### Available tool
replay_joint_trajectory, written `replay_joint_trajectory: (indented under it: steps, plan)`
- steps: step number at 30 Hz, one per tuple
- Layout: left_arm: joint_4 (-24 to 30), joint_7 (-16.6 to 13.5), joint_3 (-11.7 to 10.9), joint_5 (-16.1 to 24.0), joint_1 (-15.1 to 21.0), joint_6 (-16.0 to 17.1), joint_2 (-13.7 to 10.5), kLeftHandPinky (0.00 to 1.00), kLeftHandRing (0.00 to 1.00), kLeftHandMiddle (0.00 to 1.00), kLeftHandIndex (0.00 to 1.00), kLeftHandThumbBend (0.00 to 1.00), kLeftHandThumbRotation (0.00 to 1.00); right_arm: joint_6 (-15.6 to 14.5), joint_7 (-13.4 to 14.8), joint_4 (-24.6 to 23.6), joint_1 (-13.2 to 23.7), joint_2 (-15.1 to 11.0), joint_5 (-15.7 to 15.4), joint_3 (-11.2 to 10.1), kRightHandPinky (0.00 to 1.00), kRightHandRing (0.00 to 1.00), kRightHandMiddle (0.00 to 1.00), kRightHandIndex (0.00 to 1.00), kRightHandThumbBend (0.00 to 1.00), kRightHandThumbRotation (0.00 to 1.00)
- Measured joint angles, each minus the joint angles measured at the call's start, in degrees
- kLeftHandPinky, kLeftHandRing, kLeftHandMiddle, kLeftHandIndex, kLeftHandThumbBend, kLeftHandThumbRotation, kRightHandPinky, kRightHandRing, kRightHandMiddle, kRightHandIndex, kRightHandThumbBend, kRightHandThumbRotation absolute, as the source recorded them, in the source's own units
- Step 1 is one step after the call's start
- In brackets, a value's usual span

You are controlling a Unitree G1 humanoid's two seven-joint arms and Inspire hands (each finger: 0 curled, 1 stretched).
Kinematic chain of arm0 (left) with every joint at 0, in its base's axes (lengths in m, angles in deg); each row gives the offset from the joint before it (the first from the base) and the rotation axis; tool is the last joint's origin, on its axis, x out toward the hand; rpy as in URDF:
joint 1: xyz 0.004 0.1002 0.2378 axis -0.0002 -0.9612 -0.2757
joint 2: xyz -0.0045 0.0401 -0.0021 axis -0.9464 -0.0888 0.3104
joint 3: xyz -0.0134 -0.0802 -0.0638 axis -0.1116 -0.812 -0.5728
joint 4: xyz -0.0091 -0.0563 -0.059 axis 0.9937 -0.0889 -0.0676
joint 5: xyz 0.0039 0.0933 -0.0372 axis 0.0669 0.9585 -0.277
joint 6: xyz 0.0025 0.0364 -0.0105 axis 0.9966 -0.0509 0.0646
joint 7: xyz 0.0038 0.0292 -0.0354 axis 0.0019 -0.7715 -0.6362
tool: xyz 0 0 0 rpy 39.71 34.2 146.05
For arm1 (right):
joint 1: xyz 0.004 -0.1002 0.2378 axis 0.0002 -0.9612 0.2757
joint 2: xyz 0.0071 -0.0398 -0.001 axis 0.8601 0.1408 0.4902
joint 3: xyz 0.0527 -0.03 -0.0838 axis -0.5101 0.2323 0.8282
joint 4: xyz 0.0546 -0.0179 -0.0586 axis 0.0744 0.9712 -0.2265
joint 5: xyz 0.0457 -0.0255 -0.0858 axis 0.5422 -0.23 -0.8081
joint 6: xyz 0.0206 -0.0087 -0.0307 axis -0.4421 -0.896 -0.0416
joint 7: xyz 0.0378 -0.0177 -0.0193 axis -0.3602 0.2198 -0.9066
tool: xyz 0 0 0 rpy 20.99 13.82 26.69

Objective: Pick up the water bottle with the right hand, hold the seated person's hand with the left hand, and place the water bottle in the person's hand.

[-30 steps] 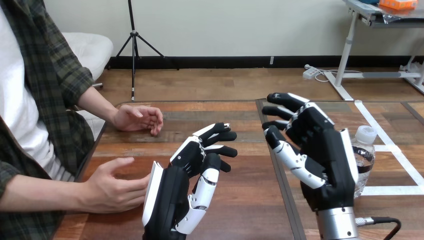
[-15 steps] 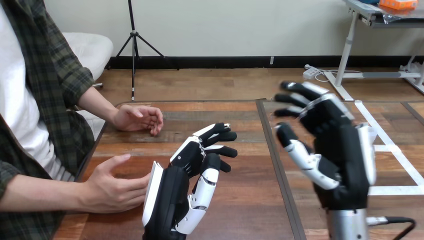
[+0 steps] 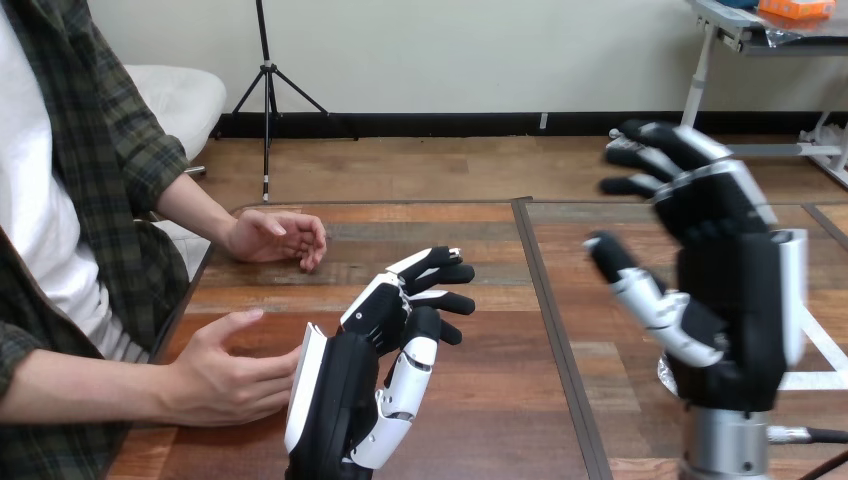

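Note:
My right hand (image 3: 725,300) is raised above the right half of the wooden table (image 3: 500,400), fingers spread and open, holding nothing. It covers most of the clear water bottle (image 3: 667,375), of which a small sliver shows beside the wrist. My left hand (image 3: 365,370) hovers well above the table at the centre front, fingers relaxed and loosely bent, with nothing in it. The person's nearer hand (image 3: 225,375) rests open right beside the white shell of my left hand; I cannot tell whether they touch. The person's farther hand (image 3: 275,237) lies on the table's back left.
White tape lines (image 3: 822,345) mark the table's right part. A dark seam (image 3: 545,300) runs front to back between the two table halves. The person's forearms come in over the left edge.
My right hand has moved right and upward, and it now hides the bottle that stood in view beside it. My left hand and the person's hands have stayed in place.

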Motion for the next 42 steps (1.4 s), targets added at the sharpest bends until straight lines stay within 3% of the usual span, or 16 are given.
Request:
replay_joint_trajectory:
  steps: [14, 26, 32, 42]
  plan:
    - [0.0, 0.0, 0.0, 0.0, 0.0, 0.0, 0.0, 0.51, 0.64, 0.73, 0.76, 0.16, 0.77, 1.9, 3.8, 0.0, 1.4, -0.4, -0.2, -3.9, 0.62, 0.73, 0.75, 0.71, 0.73, 0.24]
    - [-0.1, 0.5, 0.2, -0.1, 0.0, 0.0, 0.0, 0.51, 0.64, 0.72, 0.76, 0.16, 0.77, 1.9, 8.5, 0.3, 2.2, -1.8, -2.6, -8.0, 0.66, 0.75, 0.77, 0.73, 0.77, 0.27]
    - [-0.1, 0.6, 0.2, -0.1, 0.0, 0.0, 0.0, 0.51, 0.63, 0.72, 0.75, 0.16, 0.76, 1.4, 11.5, 0.4, 2.6, -2.2, -5.0, -9.7, 0.66, 0.76, 0.77, 0.73, 0.79, 0.30]
    - [-0.4, 0.8, 0.2, -0.2, 0.0, 0.0, 0.0, 0.51, 0.63, 0.72, 0.75, 0.17, 0.76, 0.7, 17.0, 3.2, 3.4, -2.8, -11.6, -12.5, 0.71, 0.80, 0.78, 0.75, 0.82, 0.35]
